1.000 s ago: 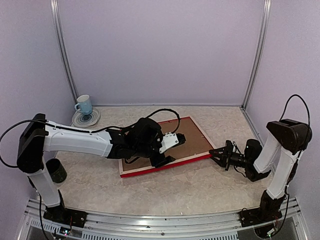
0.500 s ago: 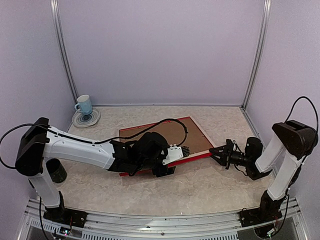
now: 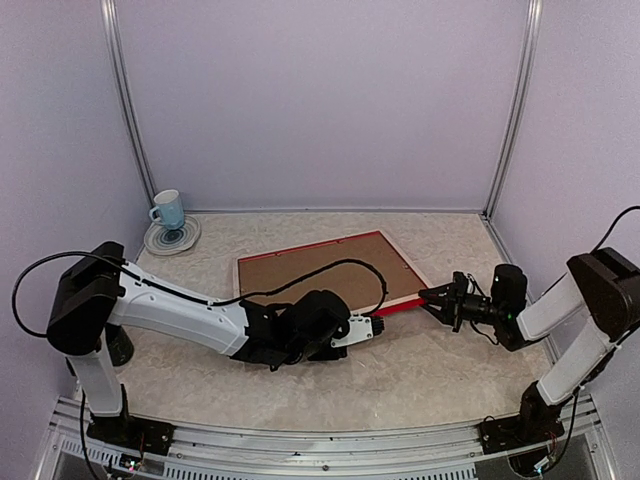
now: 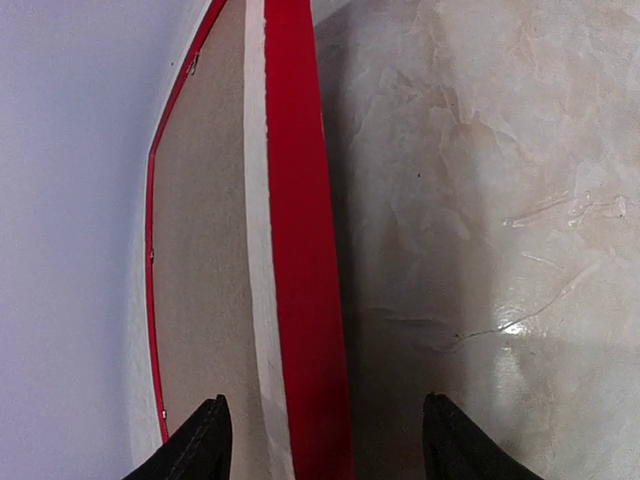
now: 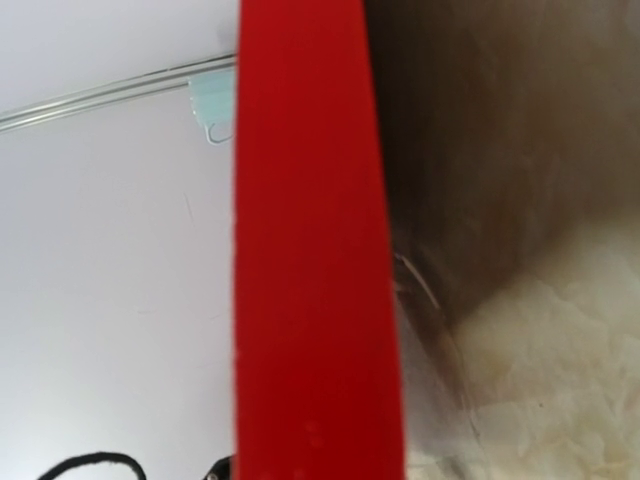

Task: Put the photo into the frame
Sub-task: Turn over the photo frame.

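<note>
The left gripper (image 4: 325,445) is spread wide. Its two dark fingers (image 4: 205,440) stand either side of the near red bar of the frame (image 4: 302,250) without pinching it. One is over the brown backing board (image 3: 300,262) and the other over the marbled table (image 3: 420,370).

The right gripper (image 3: 436,298) sits at the frame's near right corner. In the right wrist view the red bar blocks its fingers, so I cannot tell whether it grips the corner or only touches it.

The frame lies in the middle of the table, a little to the right, back upward. The backing board fills its opening.

The photo cannot be seen anywhere. It may already lie under the board, but nothing shows this. If it does, the task is probably near its end, with only seating or turning the frame left. If not, the main step remains.

At the far left a blue mug (image 3: 168,209) stands on a saucer (image 3: 172,237).
</note>
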Tool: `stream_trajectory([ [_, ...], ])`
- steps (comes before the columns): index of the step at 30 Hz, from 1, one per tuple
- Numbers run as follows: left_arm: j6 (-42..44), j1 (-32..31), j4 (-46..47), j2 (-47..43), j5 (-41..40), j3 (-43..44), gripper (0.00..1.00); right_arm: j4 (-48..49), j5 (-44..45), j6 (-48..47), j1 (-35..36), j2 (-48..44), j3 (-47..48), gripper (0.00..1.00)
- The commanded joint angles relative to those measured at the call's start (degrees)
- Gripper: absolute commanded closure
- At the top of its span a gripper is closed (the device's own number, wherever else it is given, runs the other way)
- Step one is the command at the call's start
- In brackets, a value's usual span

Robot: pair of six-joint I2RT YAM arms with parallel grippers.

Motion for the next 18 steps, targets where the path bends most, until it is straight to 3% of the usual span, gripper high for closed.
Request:
stream_trajectory([
  [1,1.94,-0.78,2.69,1.5,-4.25,-0.25,0.39,-3.61,1.39,-1.74,0.65,-2.29,1.61,0.79],
  [7,4.04,-1.15,4.89,2.96,-6.82,-0.81,0.47,-4.51,0.51,-1.32,0.74,-2.33,1.99,0.77],
  [18,8.73,-2.02,11.23,3.83,-13.04,-2.5,0.48,-4.95,-1.16,-0.27,0.82,-1.97,2.77,0.77],
])
